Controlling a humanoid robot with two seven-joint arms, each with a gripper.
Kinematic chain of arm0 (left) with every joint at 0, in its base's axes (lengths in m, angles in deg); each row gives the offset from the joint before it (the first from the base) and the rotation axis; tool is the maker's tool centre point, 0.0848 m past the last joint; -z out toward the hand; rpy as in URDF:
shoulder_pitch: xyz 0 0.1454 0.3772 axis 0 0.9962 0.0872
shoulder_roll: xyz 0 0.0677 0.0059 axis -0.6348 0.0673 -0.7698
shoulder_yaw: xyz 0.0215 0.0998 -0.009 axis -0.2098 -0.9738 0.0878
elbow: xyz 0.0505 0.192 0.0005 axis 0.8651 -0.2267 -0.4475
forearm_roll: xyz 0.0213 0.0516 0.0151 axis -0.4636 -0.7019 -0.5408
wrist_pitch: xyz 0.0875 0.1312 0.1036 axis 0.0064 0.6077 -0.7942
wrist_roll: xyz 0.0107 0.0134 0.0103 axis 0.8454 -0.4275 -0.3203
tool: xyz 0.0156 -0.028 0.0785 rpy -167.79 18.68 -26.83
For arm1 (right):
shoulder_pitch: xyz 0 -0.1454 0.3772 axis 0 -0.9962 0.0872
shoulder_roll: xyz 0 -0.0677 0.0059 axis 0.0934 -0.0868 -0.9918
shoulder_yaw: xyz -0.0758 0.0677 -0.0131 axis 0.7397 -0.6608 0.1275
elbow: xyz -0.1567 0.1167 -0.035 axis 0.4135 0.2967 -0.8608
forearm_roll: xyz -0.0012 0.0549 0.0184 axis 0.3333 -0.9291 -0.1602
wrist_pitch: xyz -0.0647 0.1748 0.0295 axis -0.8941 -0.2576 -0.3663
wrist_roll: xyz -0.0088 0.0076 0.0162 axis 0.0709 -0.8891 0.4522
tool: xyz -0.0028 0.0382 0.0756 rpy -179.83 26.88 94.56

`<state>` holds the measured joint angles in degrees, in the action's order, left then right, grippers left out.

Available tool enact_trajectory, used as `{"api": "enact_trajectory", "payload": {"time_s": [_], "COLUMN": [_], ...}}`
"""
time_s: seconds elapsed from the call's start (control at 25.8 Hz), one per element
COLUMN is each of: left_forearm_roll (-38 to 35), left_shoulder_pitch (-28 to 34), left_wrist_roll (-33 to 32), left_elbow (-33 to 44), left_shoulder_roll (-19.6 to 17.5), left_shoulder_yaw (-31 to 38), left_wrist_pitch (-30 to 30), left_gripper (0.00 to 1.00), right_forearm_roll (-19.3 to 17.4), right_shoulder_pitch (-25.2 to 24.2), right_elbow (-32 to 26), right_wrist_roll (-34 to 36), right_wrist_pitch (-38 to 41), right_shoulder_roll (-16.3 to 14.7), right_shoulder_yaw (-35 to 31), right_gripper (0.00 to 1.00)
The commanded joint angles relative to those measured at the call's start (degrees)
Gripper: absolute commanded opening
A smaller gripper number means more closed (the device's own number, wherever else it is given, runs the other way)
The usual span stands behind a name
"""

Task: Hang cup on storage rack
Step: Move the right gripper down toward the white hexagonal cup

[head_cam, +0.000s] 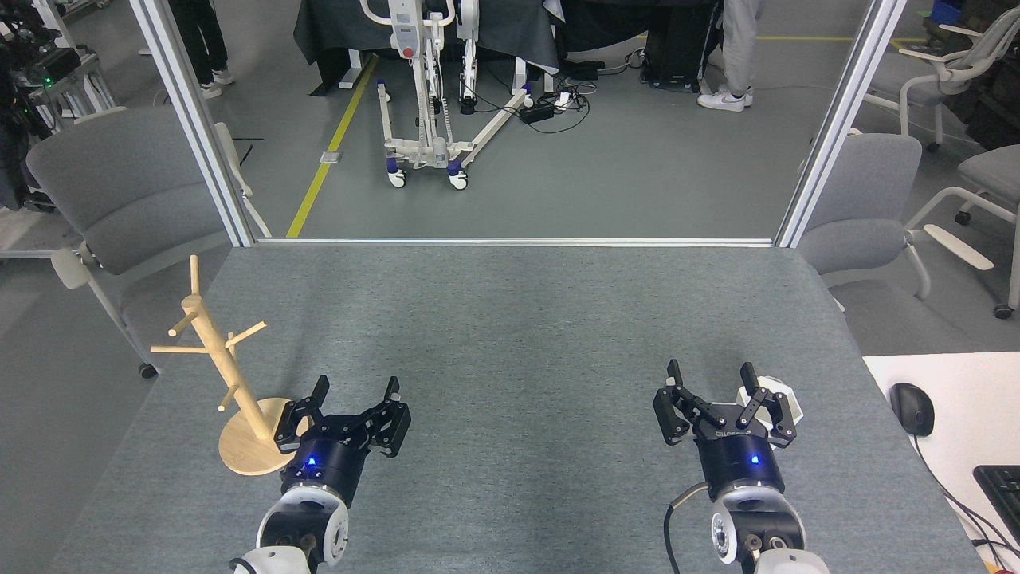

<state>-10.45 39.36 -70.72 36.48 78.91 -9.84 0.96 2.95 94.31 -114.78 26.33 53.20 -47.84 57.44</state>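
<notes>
Cup point(785, 396) behind right end effector point(712, 380) (open) | left end effector point(356, 392) open beside storage rack point(213, 351)

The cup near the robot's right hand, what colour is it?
Plain white; the cup shows only in the head view, partly hidden behind the right hand.

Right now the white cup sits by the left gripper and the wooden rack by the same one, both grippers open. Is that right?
Not quite. The head view shows the cup behind the right gripper, not the left. The rack does stand by the left gripper, and both grippers are open.
</notes>
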Motion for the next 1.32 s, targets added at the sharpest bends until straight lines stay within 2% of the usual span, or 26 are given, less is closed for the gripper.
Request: {"api": "enact_trajectory", "payload": {"time_s": [0.0,0.12,0.39,0.7,0.97,1.28], "left_forearm_roll": [-0.07,-0.07,0.02,-0.07,-0.16,-0.34], "left_shoulder_pitch": [0.25,0.17,1.66,1.66,2.1,2.54], "left_wrist_roll": [0.14,1.99,2.08,1.9,2.69,2.25], "left_elbow": [0.13,0.13,4.97,4.44,4.61,3.56], "left_shoulder_roll": [0.61,1.14,1.14,0.87,0.43,0.08], "left_shoulder_yaw": [0.21,-0.14,-0.49,-0.49,-0.49,-0.4], "left_wrist_pitch": [-1.67,-3.61,-0.79,-0.88,1.32,1.58], "left_gripper": [0.99,0.99,0.99,0.99,0.99,0.99], "right_forearm_roll": [0.0,0.0,0.0,0.0,0.0,0.0], "right_shoulder_pitch": [-0.09,-0.09,-0.18,-0.35,-1.41,-3.78], "right_elbow": [0.01,0.01,0.01,-0.52,-0.7,-0.61], "right_wrist_roll": [0.02,0.02,-0.07,-0.07,-0.15,-0.07], "right_wrist_pitch": [-0.08,-0.08,-0.17,-0.25,0.19,2.56], "right_shoulder_roll": [-0.07,-0.07,-0.07,-0.42,-0.77,-3.06], "right_shoulder_yaw": [0.0,0.0,-0.18,-0.44,-4.84,-7.83], "right_gripper": [1.0,1.0,1.0,1.0,1.0,1.0]}}
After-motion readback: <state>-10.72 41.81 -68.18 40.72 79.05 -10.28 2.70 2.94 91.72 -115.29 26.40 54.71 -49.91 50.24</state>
